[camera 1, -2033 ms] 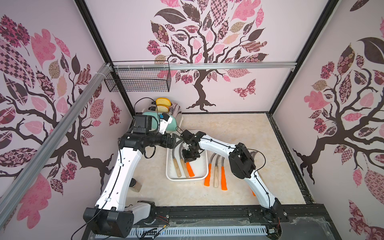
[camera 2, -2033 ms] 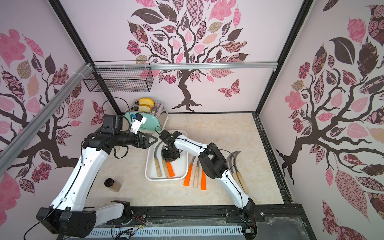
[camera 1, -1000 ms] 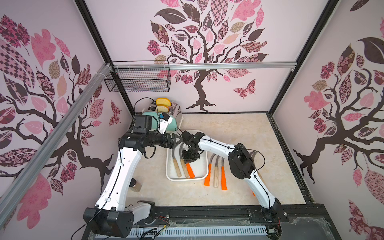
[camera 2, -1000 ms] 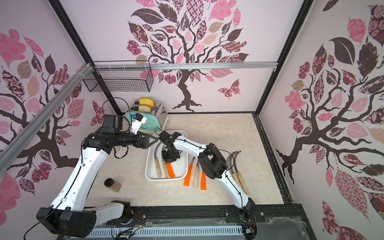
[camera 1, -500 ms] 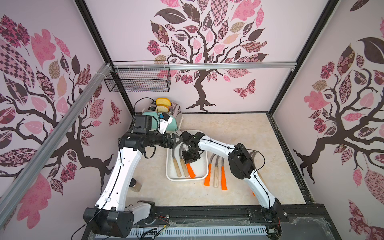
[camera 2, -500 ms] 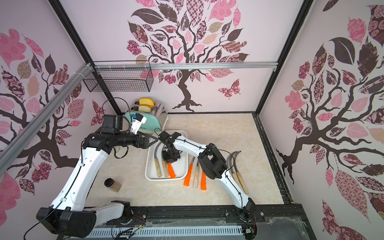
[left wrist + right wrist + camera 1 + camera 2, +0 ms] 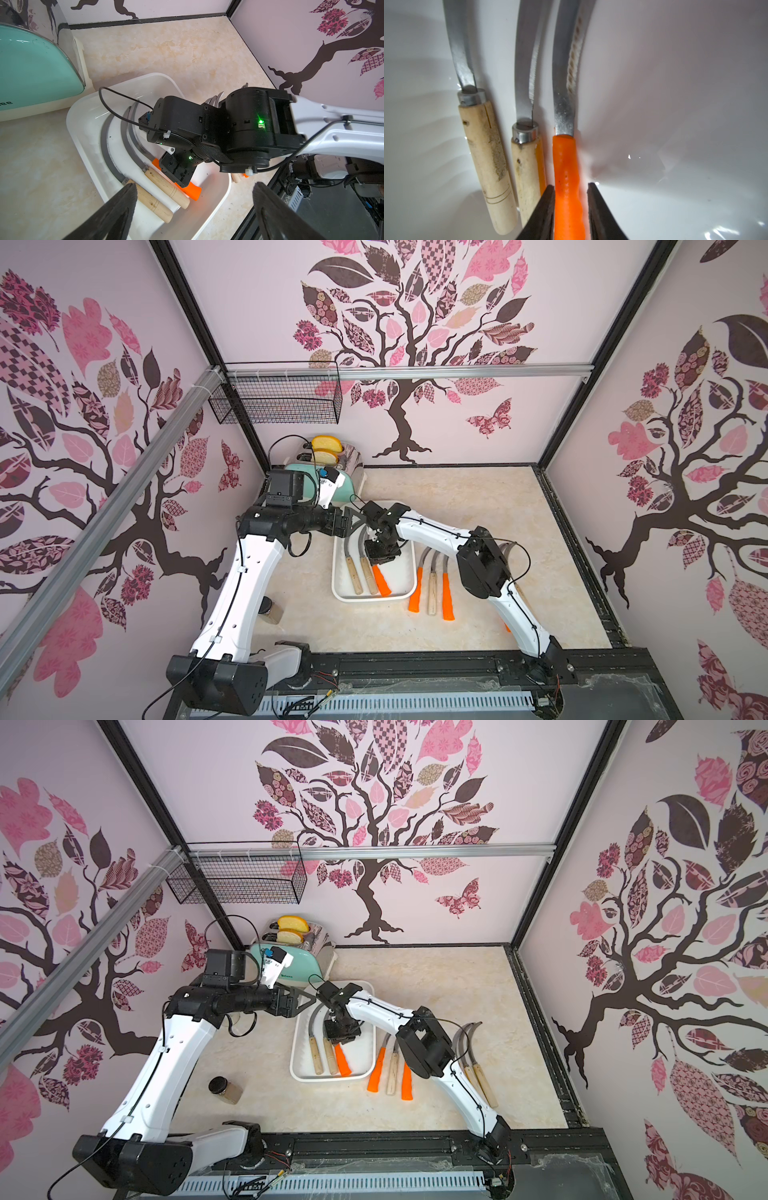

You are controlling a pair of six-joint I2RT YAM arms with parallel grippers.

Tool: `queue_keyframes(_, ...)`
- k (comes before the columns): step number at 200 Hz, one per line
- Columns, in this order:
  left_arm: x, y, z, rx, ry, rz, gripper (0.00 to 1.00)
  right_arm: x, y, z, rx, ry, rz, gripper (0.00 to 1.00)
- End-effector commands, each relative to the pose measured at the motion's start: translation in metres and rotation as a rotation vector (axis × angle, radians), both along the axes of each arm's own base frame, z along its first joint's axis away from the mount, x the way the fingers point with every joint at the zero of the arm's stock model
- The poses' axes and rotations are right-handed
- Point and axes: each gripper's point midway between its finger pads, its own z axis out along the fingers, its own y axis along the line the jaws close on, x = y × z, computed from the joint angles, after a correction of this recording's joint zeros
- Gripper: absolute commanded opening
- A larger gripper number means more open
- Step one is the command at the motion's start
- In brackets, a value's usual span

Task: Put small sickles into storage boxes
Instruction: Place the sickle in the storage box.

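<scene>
Your right gripper (image 7: 571, 186) straddled the orange-handled sickle (image 7: 565, 162) lying in the white tray (image 7: 675, 104), jaws slightly parted. Your left gripper (image 7: 195, 186) gaped wide, empty.

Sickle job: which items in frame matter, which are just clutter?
Job: white tray; three sickles in it; sickles on the table.
Clutter: toaster; wire basket; jar.

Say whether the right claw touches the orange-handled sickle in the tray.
Cannot tell. Right wrist view: the right claw straddles the orange-handled sickle; a gap shows beside one finger, the other looks flush.
</scene>
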Motion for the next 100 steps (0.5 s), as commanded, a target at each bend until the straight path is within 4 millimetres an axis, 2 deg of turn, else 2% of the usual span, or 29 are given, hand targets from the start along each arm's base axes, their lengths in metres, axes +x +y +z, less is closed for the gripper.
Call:
queue_keyframes(1,0.000,0.000,0.014,-0.006,-0.053,-0.009,0.91,0.005,-0.001,0.012,-0.019,-0.051,0.004,0.32)
queue_keyframes(56,-0.003,0.000,0.015,-0.007,-0.048,-0.009,0.91,0.019,-0.014,0.027,-0.023,-0.094,-0.027,0.32)
queue_keyframes(100,-0.006,-0.002,0.016,-0.021,-0.048,-0.026,0.91,0.035,-0.032,0.056,0.015,-0.142,-0.074,0.32)
